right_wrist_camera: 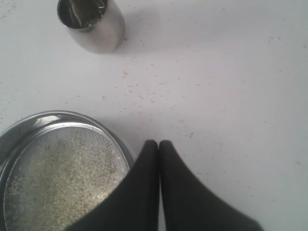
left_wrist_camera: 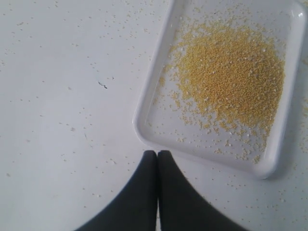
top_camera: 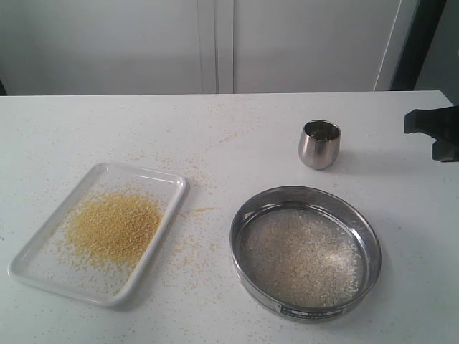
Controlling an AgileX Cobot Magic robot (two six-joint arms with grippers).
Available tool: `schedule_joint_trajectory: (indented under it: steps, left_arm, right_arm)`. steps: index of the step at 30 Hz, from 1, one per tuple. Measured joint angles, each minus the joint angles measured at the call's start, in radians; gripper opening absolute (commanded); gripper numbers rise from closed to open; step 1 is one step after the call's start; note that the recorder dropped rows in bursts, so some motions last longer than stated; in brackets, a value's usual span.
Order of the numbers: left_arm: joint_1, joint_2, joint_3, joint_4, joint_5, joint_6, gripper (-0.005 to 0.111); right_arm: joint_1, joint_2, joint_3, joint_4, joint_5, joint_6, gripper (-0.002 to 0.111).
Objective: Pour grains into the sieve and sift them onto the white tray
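we see the white tray [top_camera: 113, 174] lying on the left of the worktop [top_camera: 237, 129], set at an angle, with a flat heap of fine yellow grains [top_camera: 113, 228] spread over its middle and thinner scatter toward its rim. the sieve [top_camera: 307, 191] sits upright on the right of the worktop, well apart from the tray, its small label [top_camera: 313, 312] on the side toward the camera. a thin layer of coarser whitish grains [top_camera: 301, 258] covers its mesh. beyond the sieve stands a small steel cup [top_camera: 319, 144], upright and apart from it. stray grains [top_camera: 192, 247] dot the worktop between tray and sieve. the left tool [left_wrist_camera: 157, 154] has its two dark fingers pressed together with nothing between them, and its tip is high above the worktop, away from the tray. the right tool [right_wrist_camera: 159, 143] is likewise closed tight and empty, its tip held high, well away from the sieve. in the exterior view a dark part of the right arm [top_camera: 434, 132] shows at the right edge, past the cup.
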Motion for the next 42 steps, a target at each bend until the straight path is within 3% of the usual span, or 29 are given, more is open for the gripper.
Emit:
schedule_joint_trajectory:
  steps: [17, 30, 36, 42]
  left_arm:
    - [0.0, -0.016, 0.023, 0.0, -0.01, 0.0, 0.0]
    - [0.0, -0.351, 0.321, 0.029, -0.113, 0.004, 0.0]
    - [0.0, -0.511, 0.413, 0.054, -0.122, 0.004, 0.0]
    - [0.0, -0.621, 0.509, 0.054, -0.216, 0.004, 0.0]
  right_arm:
    - [0.0, 0.0, 0.0, 0.0, 0.0, 0.0, 0.0]
    - [0.0, 0.0, 0.0, 0.0, 0.0, 0.002, 0.0]
    - [0.0, 0.0, 0.0, 0.0, 0.0, 0.002, 0.0]
    - [0.0, 0.0, 0.0, 0.0, 0.0, 0.002, 0.0]
